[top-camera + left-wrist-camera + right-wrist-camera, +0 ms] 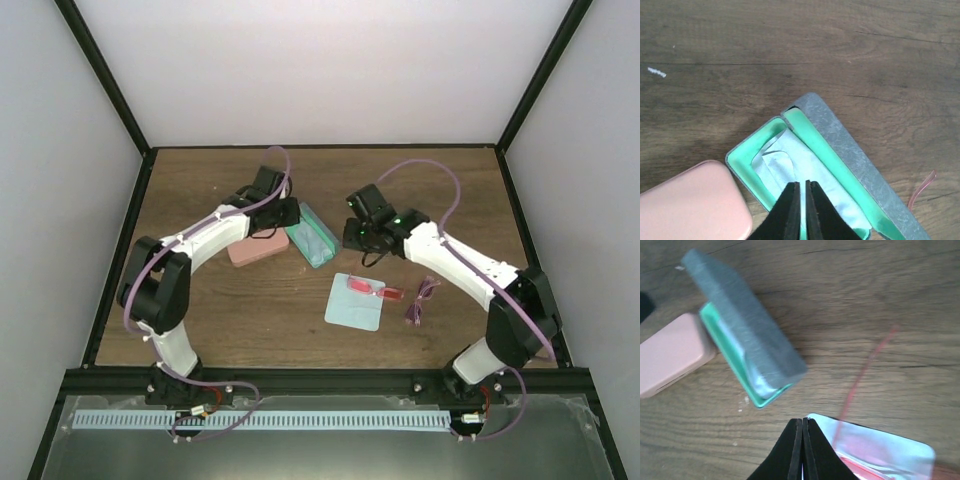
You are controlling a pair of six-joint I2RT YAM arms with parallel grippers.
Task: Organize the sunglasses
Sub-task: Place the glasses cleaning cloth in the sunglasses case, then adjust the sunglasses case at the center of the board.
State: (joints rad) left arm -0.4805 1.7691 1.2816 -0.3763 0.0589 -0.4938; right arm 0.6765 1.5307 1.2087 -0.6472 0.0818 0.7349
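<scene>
Neighbouring the red sunglasses: pale cloth, open case, pink case.

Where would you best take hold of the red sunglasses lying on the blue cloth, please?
Probably the front frame of the red sunglasses, coming straight down from above with the jaws straddling it: they lie flat on the cloth, and the thin open arm looks too flimsy.

no readable text, labels, brands or numbers anywhere

light: bright, even | shadows: soft on table | left wrist: sharp | right wrist: blurred in part
</scene>
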